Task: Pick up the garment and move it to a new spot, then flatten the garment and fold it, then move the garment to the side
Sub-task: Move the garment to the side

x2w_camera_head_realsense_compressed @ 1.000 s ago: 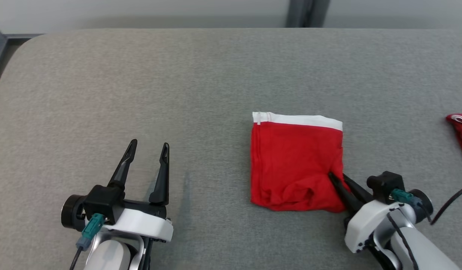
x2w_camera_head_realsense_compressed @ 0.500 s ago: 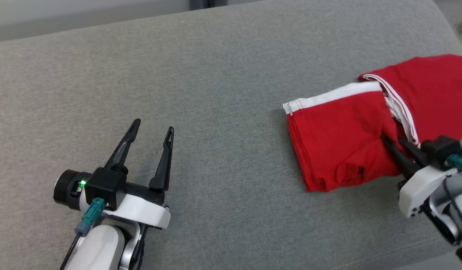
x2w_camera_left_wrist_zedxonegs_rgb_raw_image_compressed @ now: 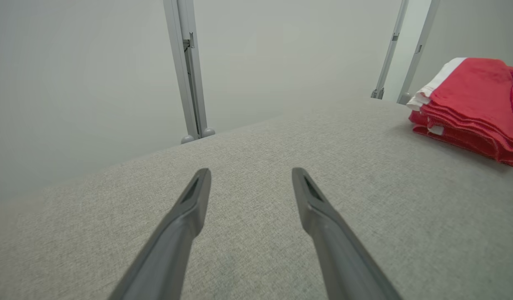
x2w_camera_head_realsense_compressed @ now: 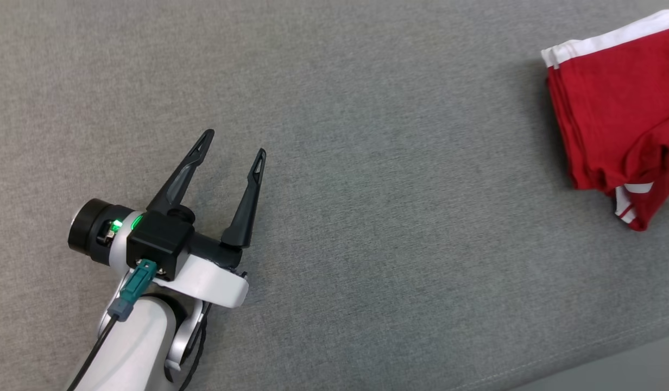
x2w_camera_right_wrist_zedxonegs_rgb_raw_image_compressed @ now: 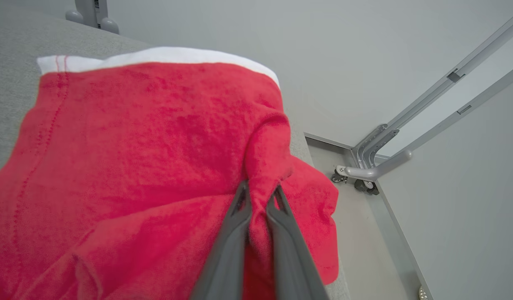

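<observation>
Right gripper — nipped shut on a fold of the soft red, white-banded garment — has carried it near the grey woven tabletop's right edge; left gripper gapes wide, empty.

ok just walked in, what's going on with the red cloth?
The right tool is shut on a bunched fold of the folded red garment, which lies near the right end of the grey table. The left tool is open over the table farther left, holding nothing. The fold looks done; this seems to be the move-aside step.
</observation>
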